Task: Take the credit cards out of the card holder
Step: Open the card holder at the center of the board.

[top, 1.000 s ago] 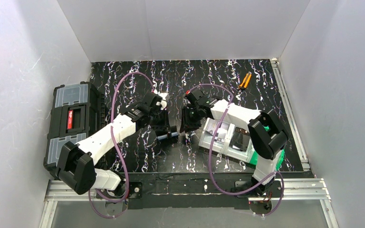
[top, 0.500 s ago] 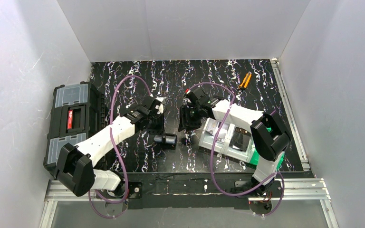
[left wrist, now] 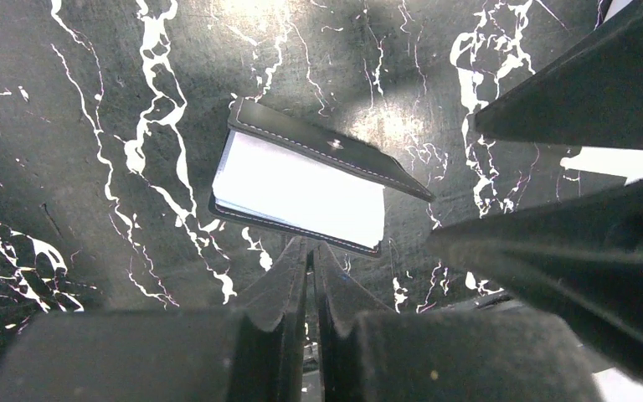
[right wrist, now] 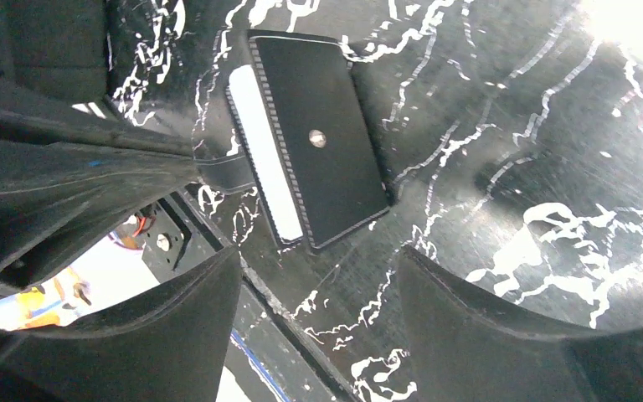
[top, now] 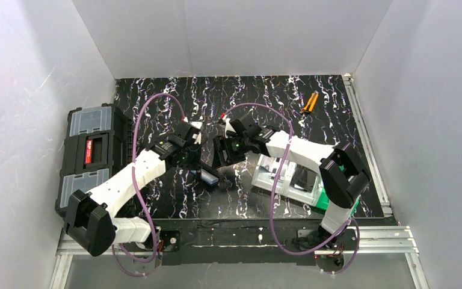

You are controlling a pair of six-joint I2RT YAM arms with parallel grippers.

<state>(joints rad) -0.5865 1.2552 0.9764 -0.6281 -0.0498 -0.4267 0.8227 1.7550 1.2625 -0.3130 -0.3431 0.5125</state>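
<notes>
Far left, our black toolbox (top: 90, 153) has its lid down, so we can't see what's in it. Our left claw (left wrist: 310, 260) is pressed together on the strap of the card holder (left wrist: 306, 188). The holder hangs from it above the table (top: 264, 96) between the two claws, flaps a bit apart with something pale inside. Card or lining, we can't tell. Our right claw (right wrist: 320, 260) is spread wide above it.

Our worry: only the strap is holding the holder, so a grab could swing it about or squeeze the flaps shut on the cards. The claws also look close enough to bump. The bins (top: 286, 186) on the right hold something dark, mostly hidden by the arm.
</notes>
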